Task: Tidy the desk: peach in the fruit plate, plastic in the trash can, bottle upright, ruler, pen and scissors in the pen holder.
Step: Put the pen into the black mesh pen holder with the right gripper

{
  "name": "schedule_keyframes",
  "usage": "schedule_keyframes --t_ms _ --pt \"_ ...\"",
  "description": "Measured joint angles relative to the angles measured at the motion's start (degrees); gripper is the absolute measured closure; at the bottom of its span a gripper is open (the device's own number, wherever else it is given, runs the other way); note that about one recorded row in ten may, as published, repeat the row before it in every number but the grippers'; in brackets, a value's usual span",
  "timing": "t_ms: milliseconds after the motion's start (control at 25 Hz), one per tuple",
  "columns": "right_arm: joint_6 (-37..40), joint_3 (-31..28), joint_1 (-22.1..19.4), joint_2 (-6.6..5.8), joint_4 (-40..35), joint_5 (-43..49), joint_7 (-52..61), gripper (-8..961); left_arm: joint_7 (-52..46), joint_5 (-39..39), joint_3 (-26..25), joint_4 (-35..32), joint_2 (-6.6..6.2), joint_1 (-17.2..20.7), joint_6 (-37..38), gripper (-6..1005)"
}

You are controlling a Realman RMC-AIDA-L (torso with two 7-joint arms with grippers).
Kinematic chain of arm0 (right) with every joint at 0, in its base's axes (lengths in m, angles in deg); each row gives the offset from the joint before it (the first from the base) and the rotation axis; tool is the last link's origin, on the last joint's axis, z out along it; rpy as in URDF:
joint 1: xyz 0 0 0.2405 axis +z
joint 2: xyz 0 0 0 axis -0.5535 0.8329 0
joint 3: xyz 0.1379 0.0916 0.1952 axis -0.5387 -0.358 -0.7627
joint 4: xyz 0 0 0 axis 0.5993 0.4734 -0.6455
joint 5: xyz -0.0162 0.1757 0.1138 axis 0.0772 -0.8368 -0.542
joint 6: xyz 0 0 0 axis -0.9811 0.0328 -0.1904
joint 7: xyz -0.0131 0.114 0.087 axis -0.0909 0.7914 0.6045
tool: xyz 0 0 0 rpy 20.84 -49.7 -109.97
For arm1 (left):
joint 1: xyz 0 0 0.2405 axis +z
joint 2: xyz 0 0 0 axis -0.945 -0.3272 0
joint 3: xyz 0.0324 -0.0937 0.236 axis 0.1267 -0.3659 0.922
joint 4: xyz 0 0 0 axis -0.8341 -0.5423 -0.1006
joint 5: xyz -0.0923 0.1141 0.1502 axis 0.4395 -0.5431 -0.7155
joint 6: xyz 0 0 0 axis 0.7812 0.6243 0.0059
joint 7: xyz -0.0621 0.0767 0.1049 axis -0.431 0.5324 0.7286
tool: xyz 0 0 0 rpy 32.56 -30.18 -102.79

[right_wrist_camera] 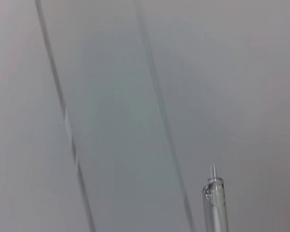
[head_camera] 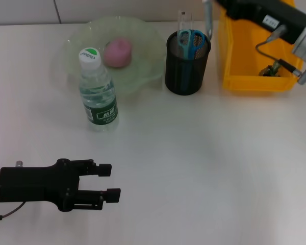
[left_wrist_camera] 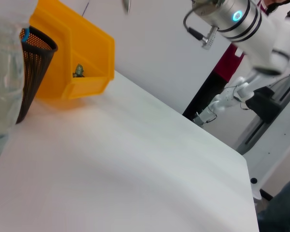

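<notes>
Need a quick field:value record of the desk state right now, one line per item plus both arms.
peach: in the fruit plate
bottle: upright, in front of the plate
scissors: in the pen holder
ruler: in the pen holder
pen: held above the pen holder, not yet in
trash can: yellow, right of the holder
left tool: open, near the desk's front edge
right tool: out of view, arm over the trash can

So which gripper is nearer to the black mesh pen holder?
Right. The right gripper is just above and beside the black mesh pen holder, holding a clear pen. The left gripper hangs low, far on the near left.
</notes>
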Motion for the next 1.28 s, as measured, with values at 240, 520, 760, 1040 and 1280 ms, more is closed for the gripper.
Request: schedule_keyframes --t_ms 240,520,760,1040,1280 --pt "8.2 -0.93 11.25 0.17 27.48 -21.73 -19.87 810 0.46 0.0 -0.52 0.02 0.15 -0.19 -0.13 216" --pt "7.21 1.51 14.9 0.49 33.47 -24.8 -28.75 805 0.52 -0.01 -0.63 0.0 0.26 -0.33 -0.61 217" --pt "6.8 1.99 14.73 0.52 33.86 -24.95 -28.73 773 0.59 -0.01 -0.63 0.0 0.28 -0.48 -0.82 217" --pt "8.26 1.76 13.74 0.53 33.96 -25.13 -28.06 566 0.62 -0.01 -0.62 0.0 0.29 -0.6 -0.82 216" --pt "11.76 1.46 12.08 0.07 33.42 -25.05 -24.89 393 0.64 -0.01 -0.62 0.07 0.37 -0.33 -0.54 216"
